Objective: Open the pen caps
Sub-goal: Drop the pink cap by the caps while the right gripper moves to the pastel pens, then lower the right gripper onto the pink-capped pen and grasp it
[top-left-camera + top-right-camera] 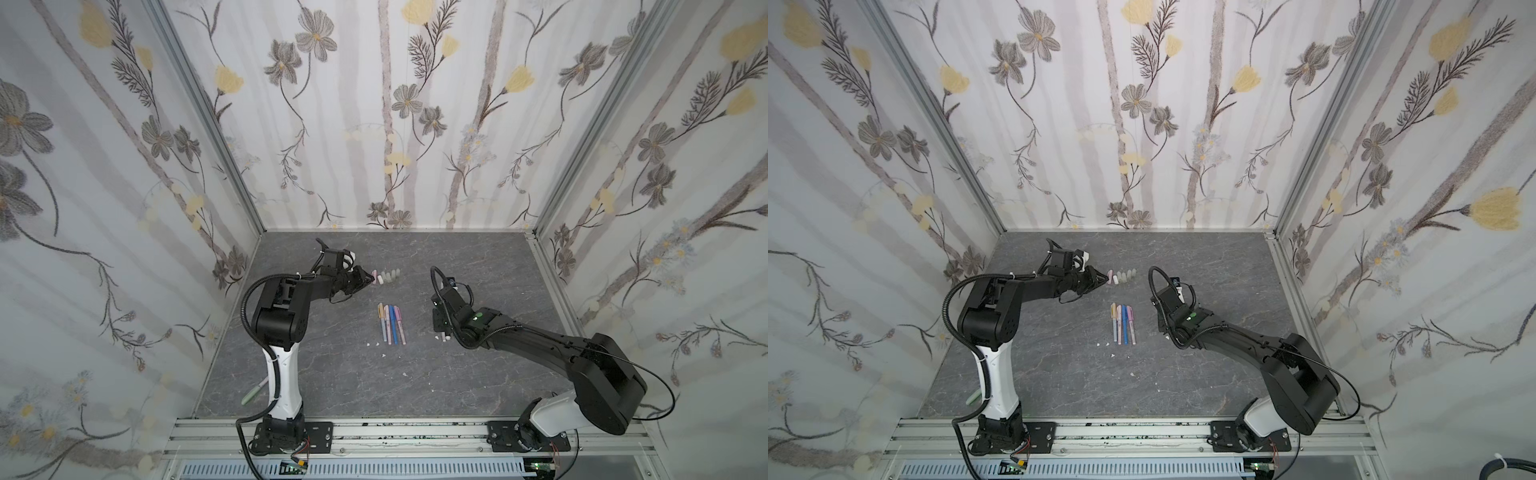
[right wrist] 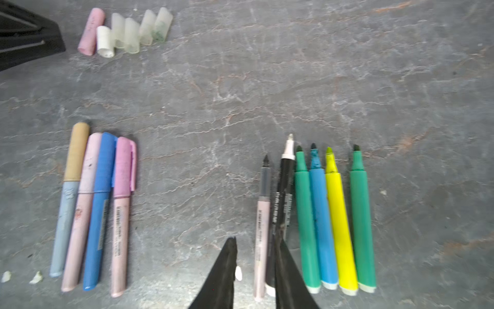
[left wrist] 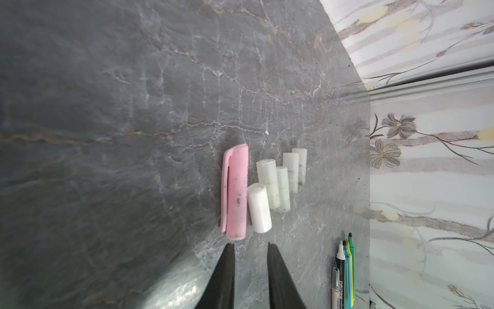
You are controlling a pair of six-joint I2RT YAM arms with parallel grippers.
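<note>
Right wrist view: at the bottom edge the right gripper (image 2: 256, 238) stands released, its jaws apart over the table (image 2: 240, 93), with the bare pale pen (image 2: 263, 214) lying in the gap and not pinched. The black pen (image 2: 284, 187) touches that pen and runs under one jaw. To their right four uncapped markers (image 2: 338, 214) lie side by side, tips up the frame. At lower left four capped pens (image 2: 100, 200) lie pressed together, so the job looks a bit under half done. At upper left six loose caps (image 2: 131, 32) lie in a row. In the left wrist view the left gripper (image 3: 250, 244) is also released, empty, just short of the pink cap (image 3: 236, 192) at the row's end. Risks, as I judge them: closing the right jaws here could catch the black pen too; a pinch on one capped pen could drag its neighbours, since they touch; the left jaws could nudge and scatter the caps; bare tips may mark the table. Print runs along several barrels, too blurred to read; no brand shows.
</note>
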